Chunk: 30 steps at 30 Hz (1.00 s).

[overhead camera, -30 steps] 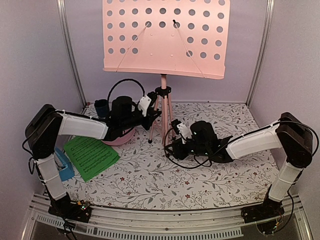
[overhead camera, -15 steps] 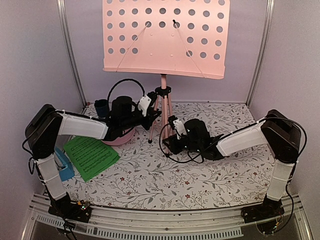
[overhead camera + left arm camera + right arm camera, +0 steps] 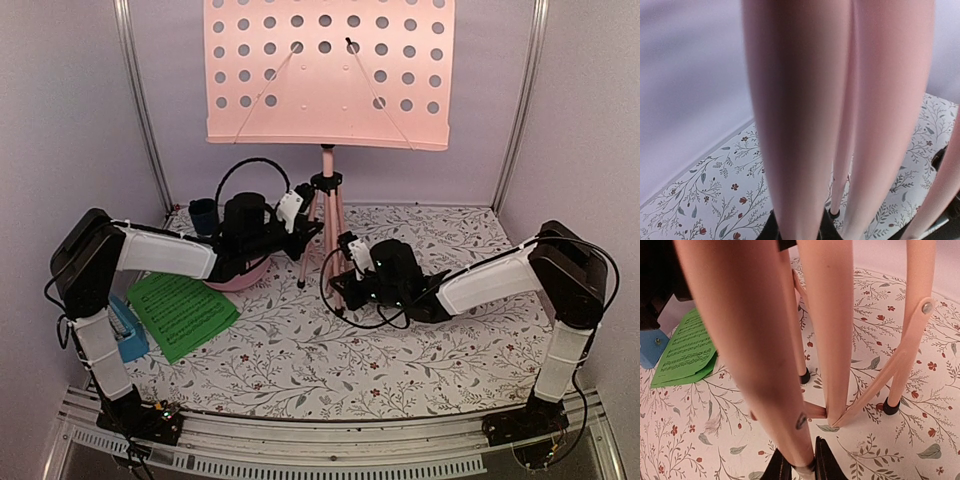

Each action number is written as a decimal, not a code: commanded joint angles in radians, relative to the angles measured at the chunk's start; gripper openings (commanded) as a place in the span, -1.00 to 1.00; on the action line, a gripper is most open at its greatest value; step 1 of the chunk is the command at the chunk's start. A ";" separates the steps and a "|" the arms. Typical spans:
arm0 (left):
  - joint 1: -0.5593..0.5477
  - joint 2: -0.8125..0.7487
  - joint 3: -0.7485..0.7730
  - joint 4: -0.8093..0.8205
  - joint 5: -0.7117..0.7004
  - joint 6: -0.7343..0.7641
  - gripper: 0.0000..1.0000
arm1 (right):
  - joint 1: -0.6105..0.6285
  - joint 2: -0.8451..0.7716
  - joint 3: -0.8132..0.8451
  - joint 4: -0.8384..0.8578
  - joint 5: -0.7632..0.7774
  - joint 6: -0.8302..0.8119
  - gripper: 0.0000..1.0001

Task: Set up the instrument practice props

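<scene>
The pink music stand [image 3: 329, 75] stands upright at the back middle of the flowered table [image 3: 330, 385], with both arms reaching low to its tripod. The left gripper [image 3: 799, 231] has its dark fingers [image 3: 771, 231] drawn in narrow around one pink leg, which fills the gap between them. The right gripper [image 3: 802, 466] pinches the lower part of another leg between its fingers [image 3: 829, 462], close to the tabletop. The green sheets [image 3: 180, 310] and the blue metronome [image 3: 127, 335] lie on the left side of the table, near the left arm, with neither gripper on them.
</scene>
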State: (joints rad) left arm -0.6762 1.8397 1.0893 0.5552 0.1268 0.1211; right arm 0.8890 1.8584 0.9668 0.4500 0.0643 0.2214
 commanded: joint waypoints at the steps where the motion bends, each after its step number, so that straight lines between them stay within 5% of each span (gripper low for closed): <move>1: 0.014 -0.029 -0.008 -0.006 -0.040 0.043 -1.00 | -0.007 -0.112 -0.047 -0.054 0.052 0.075 -1.00; 21: 0.021 -0.175 -0.112 -0.136 -0.150 0.174 -1.00 | 0.032 -0.284 -0.271 -0.171 0.102 0.125 -1.00; 30: 0.040 -0.219 -0.217 -0.130 -0.108 0.121 -1.00 | 0.096 -0.352 -0.284 -0.248 0.139 0.076 -1.00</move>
State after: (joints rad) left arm -0.7197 1.6573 0.9306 0.4511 0.1467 0.1761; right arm 0.9642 1.5620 0.7177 0.3317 0.1028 0.2356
